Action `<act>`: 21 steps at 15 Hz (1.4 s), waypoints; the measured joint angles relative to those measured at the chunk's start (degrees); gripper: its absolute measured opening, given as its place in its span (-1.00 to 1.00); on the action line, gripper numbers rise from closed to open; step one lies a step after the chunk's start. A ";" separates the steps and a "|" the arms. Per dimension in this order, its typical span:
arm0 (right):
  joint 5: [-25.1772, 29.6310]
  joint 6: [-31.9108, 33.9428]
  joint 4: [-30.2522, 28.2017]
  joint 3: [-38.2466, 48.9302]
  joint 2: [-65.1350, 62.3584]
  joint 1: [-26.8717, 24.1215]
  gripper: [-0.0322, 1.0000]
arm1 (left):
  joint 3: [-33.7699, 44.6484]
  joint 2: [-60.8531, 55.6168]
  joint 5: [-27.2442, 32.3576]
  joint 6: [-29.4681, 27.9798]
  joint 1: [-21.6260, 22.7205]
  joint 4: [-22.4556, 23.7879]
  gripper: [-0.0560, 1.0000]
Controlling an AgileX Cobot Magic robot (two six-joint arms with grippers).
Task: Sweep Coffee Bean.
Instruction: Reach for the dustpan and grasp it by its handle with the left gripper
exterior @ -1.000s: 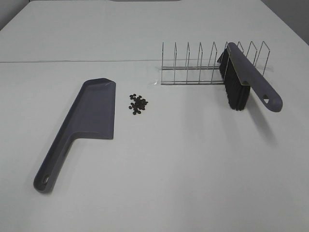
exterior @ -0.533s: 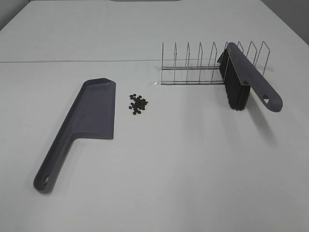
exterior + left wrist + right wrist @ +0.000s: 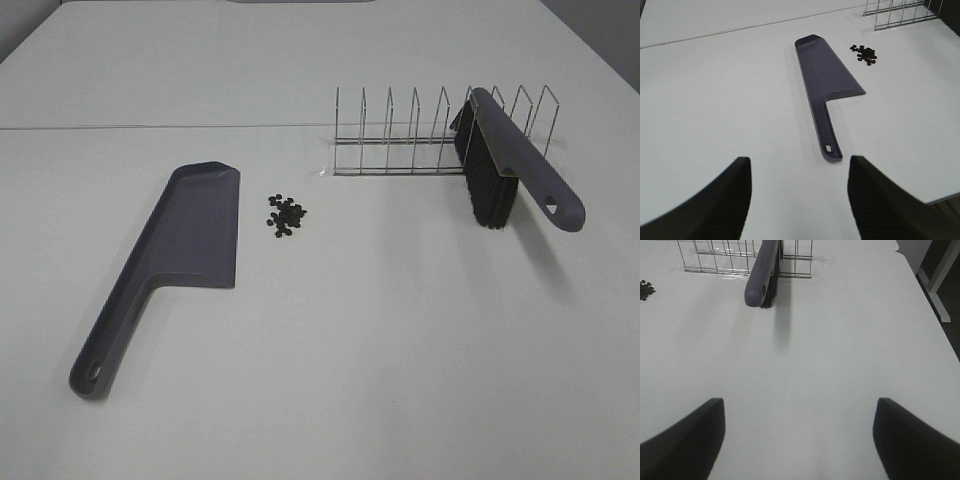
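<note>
Our left gripper (image 3: 799,167) and right gripper (image 3: 800,407) stand spread, holding nothing. We see the beans (image 3: 286,216) clustered on the worktop (image 3: 380,330) at three o'clock of the dustpan (image 3: 190,235), just beside it.

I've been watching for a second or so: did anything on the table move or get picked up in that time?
Nothing visibly changed. The dustpan lies flat in the same spot, and the coffee beans sit in their small cluster beside it. The brush rests in the wire rack as before. The left end effector and right end effector are open, holding nothing.
</note>
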 joint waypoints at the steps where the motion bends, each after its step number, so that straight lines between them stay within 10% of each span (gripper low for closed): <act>1: 0.00 0.00 0.00 0.00 0.00 0.00 0.55 | 0.00 0.00 0.00 0.00 0.00 0.00 0.16; 21: 0.00 0.00 0.00 0.00 0.00 0.00 0.55 | 0.00 0.00 0.00 0.00 0.00 0.00 0.16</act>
